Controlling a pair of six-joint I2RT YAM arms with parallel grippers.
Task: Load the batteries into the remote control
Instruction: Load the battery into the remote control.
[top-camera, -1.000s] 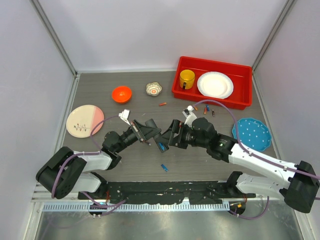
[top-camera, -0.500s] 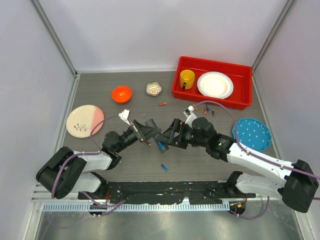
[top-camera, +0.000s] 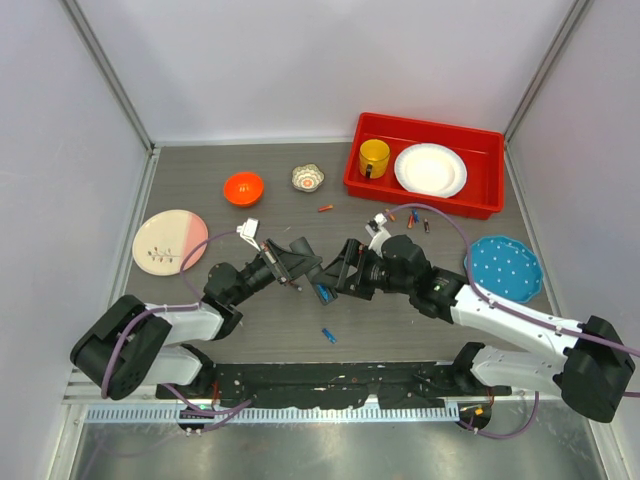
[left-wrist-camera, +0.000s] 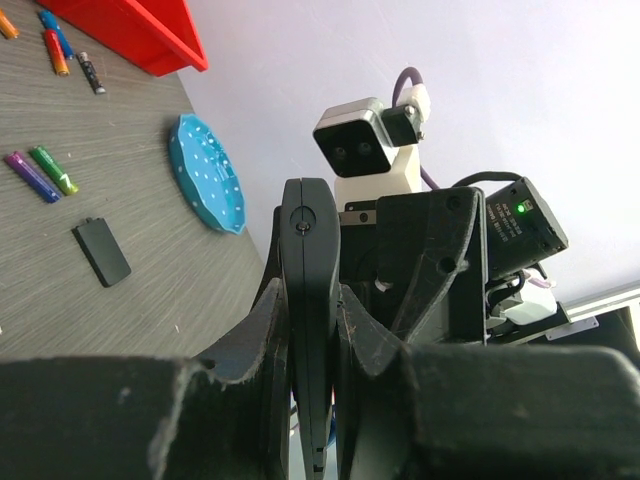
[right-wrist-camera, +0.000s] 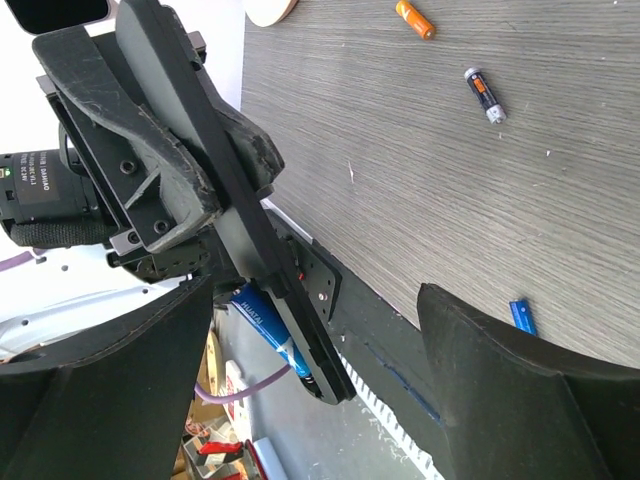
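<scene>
My left tool (left-wrist-camera: 310, 345) is clamped on the remote control (left-wrist-camera: 306, 250), which stands on edge. My right tool (top-camera: 337, 271) faces it, fingers apart. A blue battery (right-wrist-camera: 262, 322) sits in the remote's recess. Loose batteries (left-wrist-camera: 30, 175) lie on the desk (right-wrist-camera: 620, 180) beyond.

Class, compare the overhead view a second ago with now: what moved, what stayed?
The right arm edged slightly left, with its open right gripper at the slim black plastic remote control. The left gripper stays clamped on it; the small loose blue battery is unmoved.
</scene>
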